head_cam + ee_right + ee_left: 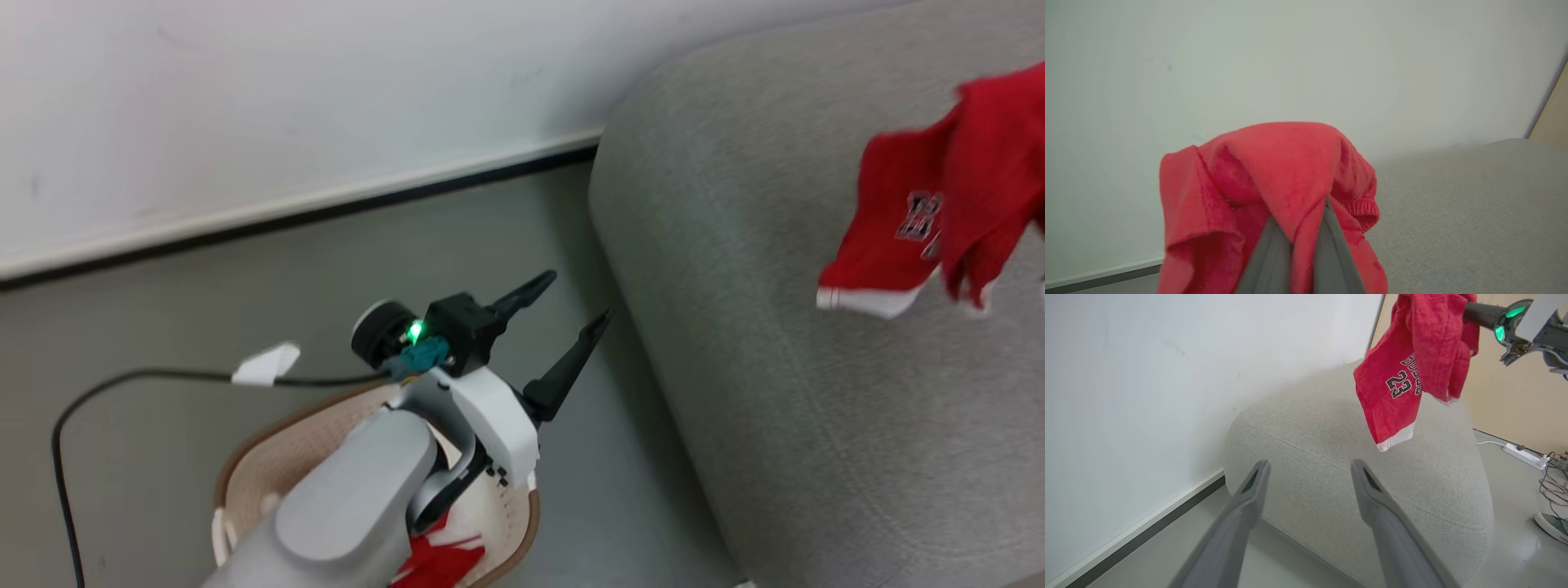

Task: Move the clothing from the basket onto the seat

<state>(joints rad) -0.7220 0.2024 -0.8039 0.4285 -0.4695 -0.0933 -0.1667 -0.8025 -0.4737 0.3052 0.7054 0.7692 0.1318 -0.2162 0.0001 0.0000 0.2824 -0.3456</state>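
A red shirt (1396, 388) w/ "23" on it is pinched tight by the right gripper (1306, 228) & is held up in the air over the big grey sofa (775, 367), w/ its white-edged end hung down. The left gripper (575, 298) is spread wide open w/ nothing in it, & it is held up above the basket (245, 457), which is set on the floor (163, 310) just beside the sofa & near the wall (286, 82). Another red cloth (437, 563) w/ white bits is seen down in the basket, partly hidden by the left arm.
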